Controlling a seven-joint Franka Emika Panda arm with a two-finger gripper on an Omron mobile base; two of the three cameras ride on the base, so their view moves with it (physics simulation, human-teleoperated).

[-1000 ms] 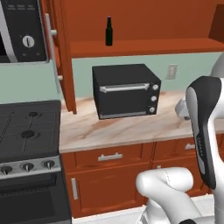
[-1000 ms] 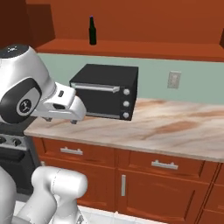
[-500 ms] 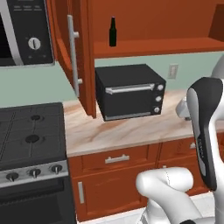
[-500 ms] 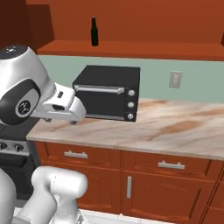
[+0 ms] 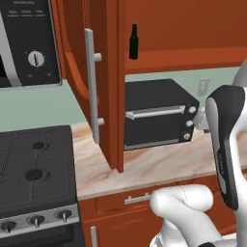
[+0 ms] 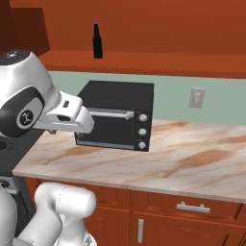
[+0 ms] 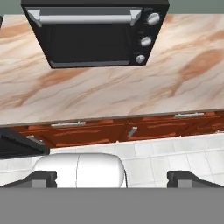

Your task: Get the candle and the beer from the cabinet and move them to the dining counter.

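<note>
The beer is a slim dark bottle standing upright on the bottom shelf of the cabinet, whose left door hangs open with a long grey bar handle. From the right base view the beer stands at the shelf's left end, above a black toaster oven. My gripper is open and empty, its dark fingertips spread wide. It points down at the counter's front edge and the floor, well below the bottle and short of it. The candle and the dining counter are out of view.
A black toaster oven sits on the marbled kitchen counter under the shelf. A stove and a microwave are to the left. The open door juts out over the counter. A wall outlet sits on the green backsplash.
The whole picture has shifted and grown: the base has driven closer, so the open door and toaster oven loom larger. The arm keeps its pose and the gripper stays open.
</note>
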